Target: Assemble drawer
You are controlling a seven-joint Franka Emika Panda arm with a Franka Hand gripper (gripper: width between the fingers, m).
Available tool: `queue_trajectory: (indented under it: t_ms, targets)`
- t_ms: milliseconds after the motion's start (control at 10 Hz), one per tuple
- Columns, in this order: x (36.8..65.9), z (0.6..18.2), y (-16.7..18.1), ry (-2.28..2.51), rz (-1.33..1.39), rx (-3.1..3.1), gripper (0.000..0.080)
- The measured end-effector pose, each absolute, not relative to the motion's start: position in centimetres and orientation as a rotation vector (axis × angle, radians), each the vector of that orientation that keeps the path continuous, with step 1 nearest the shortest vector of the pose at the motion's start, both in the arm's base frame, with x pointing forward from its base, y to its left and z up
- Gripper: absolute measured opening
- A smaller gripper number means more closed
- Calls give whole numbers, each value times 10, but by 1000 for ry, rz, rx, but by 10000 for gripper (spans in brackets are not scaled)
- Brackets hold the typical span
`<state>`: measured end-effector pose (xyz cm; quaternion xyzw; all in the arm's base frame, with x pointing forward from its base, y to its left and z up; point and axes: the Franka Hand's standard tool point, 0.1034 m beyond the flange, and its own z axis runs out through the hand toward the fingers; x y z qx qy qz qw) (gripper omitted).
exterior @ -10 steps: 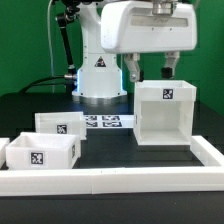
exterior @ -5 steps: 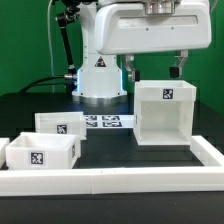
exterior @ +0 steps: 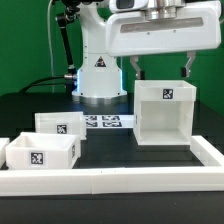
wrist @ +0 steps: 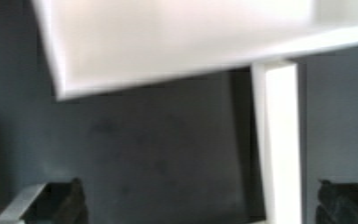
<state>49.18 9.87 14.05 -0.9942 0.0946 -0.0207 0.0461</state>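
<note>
The large white open-sided casing [exterior: 163, 113] stands at the exterior view's right with a tag on its front top. My gripper [exterior: 160, 68] hangs just above and behind its top, jaws wide open and empty, one finger near each upper corner. Two shallow white trays sit at the exterior view's left: one further back [exterior: 60, 125] and one nearer the front [exterior: 42, 152], each tagged. In the wrist view the casing [wrist: 176, 40] fills the upper part as a blurred white face, with one wall edge [wrist: 274, 130] running down. The dark fingertips [wrist: 51, 202] show far apart around my gripper [wrist: 202, 205].
The marker board [exterior: 105, 122] lies flat between the robot base [exterior: 98, 78] and the casing. A long low white border rail [exterior: 130, 180] runs along the front and up the right side. Black cables hang behind at the left.
My jaws have stayed wide open over the last second, and the hand has moved horizontally above the casing. The casing and trays have not moved.
</note>
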Motion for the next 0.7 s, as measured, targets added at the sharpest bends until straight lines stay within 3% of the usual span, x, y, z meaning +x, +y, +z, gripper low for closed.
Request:
queue_trajectory:
  t_ms: [200,700]
  targets:
    - [475,140,127,305,-48,-3037,650]
    - [468,135,132,386,-54,-3027,650]
